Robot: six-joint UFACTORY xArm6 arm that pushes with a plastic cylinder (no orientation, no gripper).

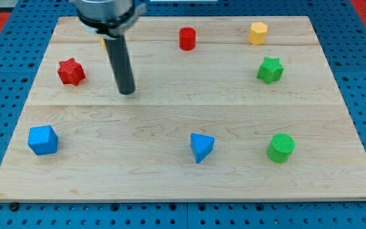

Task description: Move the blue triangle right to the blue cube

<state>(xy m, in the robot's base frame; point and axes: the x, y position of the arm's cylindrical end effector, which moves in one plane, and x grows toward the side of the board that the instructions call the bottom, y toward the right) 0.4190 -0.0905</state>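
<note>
The blue triangle (201, 147) lies near the view's bottom, a little right of centre. The blue cube (42, 140) sits at the view's bottom left, far to the left of the triangle. My tip (127, 91) rests on the board in the upper left part, just right of the red star (71, 71). It is well above and between the two blue blocks, touching neither.
A red cylinder (187, 39) and a yellow hexagon block (257, 32) stand along the view's top. A green star (270, 70) is at the right, a green cylinder (280, 147) at bottom right. A yellow block (101, 42) is mostly hidden behind the rod. The wooden board (170, 114) lies on a blue pegboard.
</note>
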